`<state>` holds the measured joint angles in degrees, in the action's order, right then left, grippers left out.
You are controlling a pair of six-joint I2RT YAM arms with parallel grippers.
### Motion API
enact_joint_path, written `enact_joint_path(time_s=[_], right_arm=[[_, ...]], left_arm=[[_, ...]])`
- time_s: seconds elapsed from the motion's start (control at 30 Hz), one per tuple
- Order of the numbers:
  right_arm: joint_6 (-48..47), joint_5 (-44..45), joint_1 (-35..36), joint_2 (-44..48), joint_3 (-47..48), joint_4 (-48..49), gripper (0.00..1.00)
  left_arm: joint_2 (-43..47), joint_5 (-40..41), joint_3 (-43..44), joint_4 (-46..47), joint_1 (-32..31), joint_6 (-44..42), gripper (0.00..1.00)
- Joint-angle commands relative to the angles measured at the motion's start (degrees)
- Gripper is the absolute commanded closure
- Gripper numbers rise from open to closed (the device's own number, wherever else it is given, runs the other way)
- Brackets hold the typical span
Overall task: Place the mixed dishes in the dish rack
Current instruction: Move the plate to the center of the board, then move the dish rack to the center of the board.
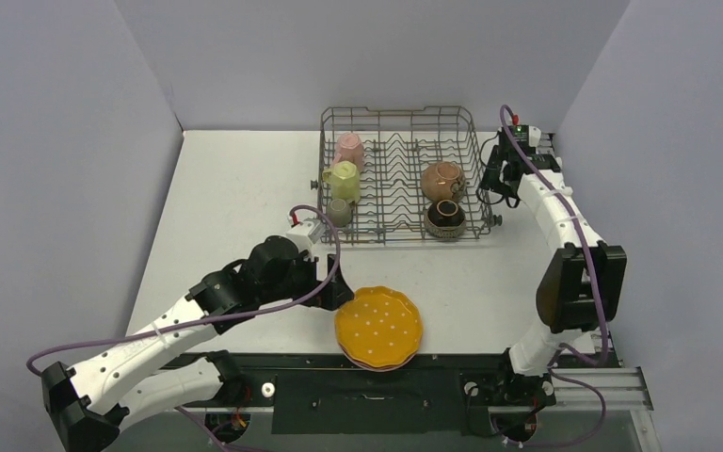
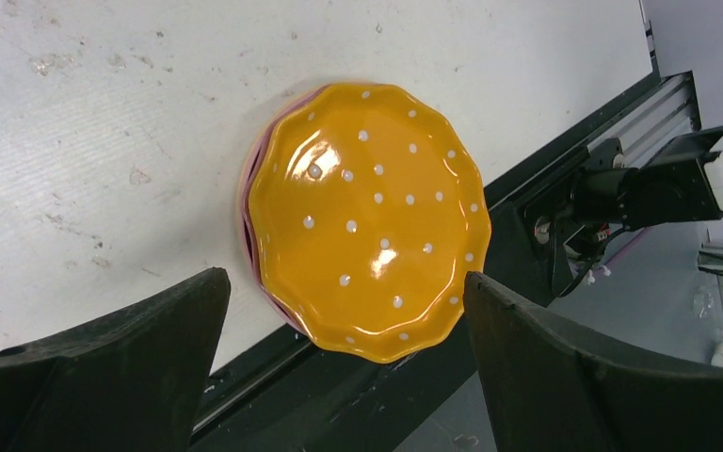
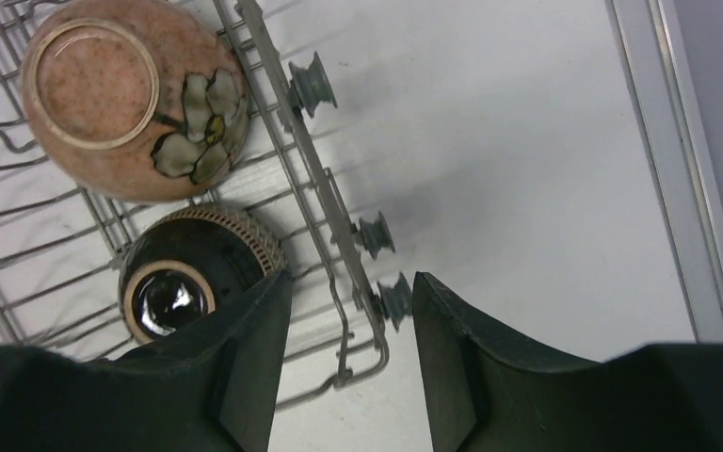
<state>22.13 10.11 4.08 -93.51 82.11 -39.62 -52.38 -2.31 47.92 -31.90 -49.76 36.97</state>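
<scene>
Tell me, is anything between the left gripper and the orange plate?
Nothing visible is. The open left gripper points straight at the orange plate, with only air between them. The plate lies on the pink plate at the table's near edge.

We record two arms.
- Left arm (image 1: 141, 341), right arm (image 1: 553, 205): white shells, black joint housings, black bases.
- Purple cable (image 1: 337, 252) runs along each arm and loops free in places.
- Left pincer (image 2: 344, 282), right pincer (image 3: 350, 279): broad matte-black fingers (image 2: 122, 348), wedge-shaped, with rounded edges.
</scene>
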Motion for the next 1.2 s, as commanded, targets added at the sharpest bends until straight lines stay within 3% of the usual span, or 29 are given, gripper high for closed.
enact_joint_path(time_s=[0.0,0.23,0.37,0.53,0.73,0.87,1.0,1.07,1.17], right_arm=[[-2.2,-2.6,-1.9,-7.2,5.6,1.3,0.56],[-3.4,-4.4,-2.3,-14.0,5.2,1.7,0.69],[-2.8,-3.3,-1.5,-11.1,-1.1,3.8,0.79],[-0.1,-2.9,1.3,-6.0,-8.4,6.4,1.00],[7.0,1.4,11.8,1.6,-16.8,8.7,1.00],[14.2,2.9,21.1,3.5,-21.6,11.9,0.94],[17.8,4.0,32.5,1.5,-19.4,12.8,0.81],[18.6,5.4,36.5,0.8,-17.1,11.9,0.70],[18.6,8.0,40.8,1.2,-14.0,9.2,0.61]], left_arm=[[2.7,-3.0,-1.8,1.3,0.4,-0.8,0.08],[6.2,-3.9,-3.7,0.8,0.5,-1.3,0.08],[7.7,-3.9,-4.4,0.4,0.5,-1.7,0.08],[9.9,-3.6,-5.2,-0.3,0.6,-2.1,0.08],[13.2,-2.9,-6.2,-1.1,0.6,-1.6,0.08],[14.8,-2.7,-6.4,-2.0,0.6,-1.1,0.08],[16.7,-1.5,-6.1,-4.0,0.6,-0.6,0.08],[17.7,-0.7,-5.8,-5.6,0.7,-0.4,0.08],[19.5,0.1,-5.6,-7.8,0.7,0.6,0.07]])
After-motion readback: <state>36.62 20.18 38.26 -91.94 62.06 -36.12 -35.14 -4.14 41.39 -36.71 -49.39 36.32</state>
